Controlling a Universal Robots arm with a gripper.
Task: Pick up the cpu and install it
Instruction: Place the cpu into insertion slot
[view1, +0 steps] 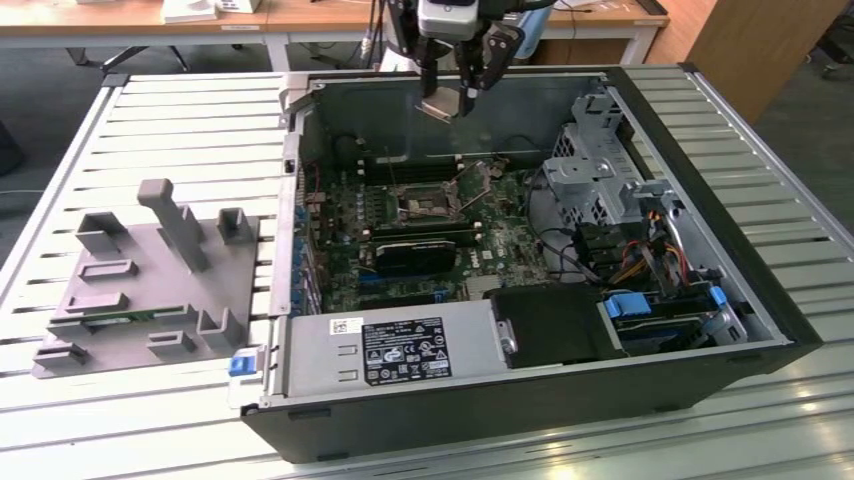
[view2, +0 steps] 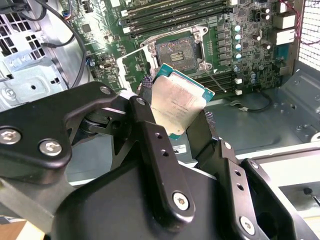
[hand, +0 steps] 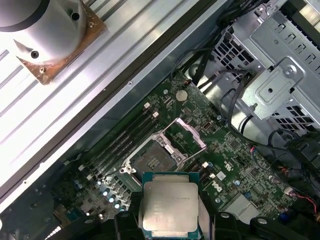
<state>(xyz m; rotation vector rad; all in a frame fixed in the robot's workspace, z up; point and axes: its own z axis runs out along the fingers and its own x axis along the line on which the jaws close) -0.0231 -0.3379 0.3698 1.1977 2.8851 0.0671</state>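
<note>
My gripper (view1: 454, 92) hangs above the back wall of the open computer case (view1: 747, 300), shut on the cpu (view1: 445, 106). In both wrist views the cpu (view2: 177, 102) (hand: 170, 205) is a silver-topped square with a thin teal rim, clamped by its edges between two black fingers (view2: 150, 132). It is held in the air, tilted, well above the motherboard. The black cpu socket (view2: 177, 52) (hand: 155, 159) (view1: 424, 205) lies below it, uncovered, with its metal retention frame (hand: 189, 134) swung open beside it.
Memory slots (view2: 165, 12) run alongside the socket. A metal drive cage (view1: 601, 160) and bundled cables (view1: 641, 250) fill the case at the exterior view's right; the power supply (view1: 400, 350) sits at the front. A grey fixture block (view1: 147, 280) stands on the slatted table (view1: 160, 120).
</note>
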